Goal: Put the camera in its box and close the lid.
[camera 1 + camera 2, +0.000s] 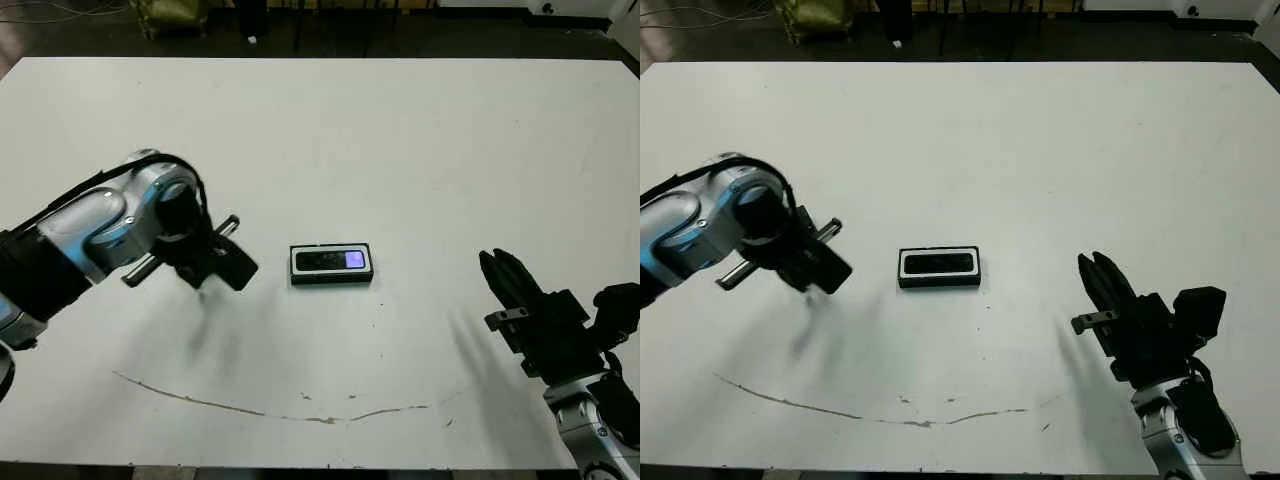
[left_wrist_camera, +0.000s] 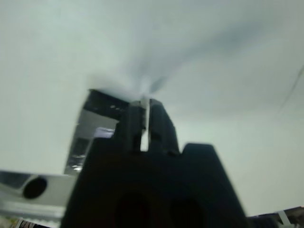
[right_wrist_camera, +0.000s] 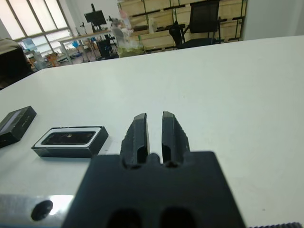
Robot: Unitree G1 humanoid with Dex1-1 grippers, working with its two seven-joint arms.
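The camera [image 1: 330,261], a slim black bar with a purple patch, lies inside the white-lined box [image 1: 331,280] at mid-table. The same box [image 3: 61,152] shows in the right wrist view. The lid [image 3: 16,122], a black block with a glossy strip, is just left of the box, under my left gripper [image 2: 146,104]. That gripper's fingers are together, with only white table showing in the slit between them, and their tips overlap the lid's edge [image 2: 92,137]. My right gripper [image 1: 500,262] hovers well right of the box, shut and holding nothing.
A thin brown scratch line [image 1: 260,408] runs across the table near its front edge. The table's far edge [image 1: 320,58] meets dark floor. Chairs and desks [image 3: 204,19] stand beyond the table in the right wrist view.
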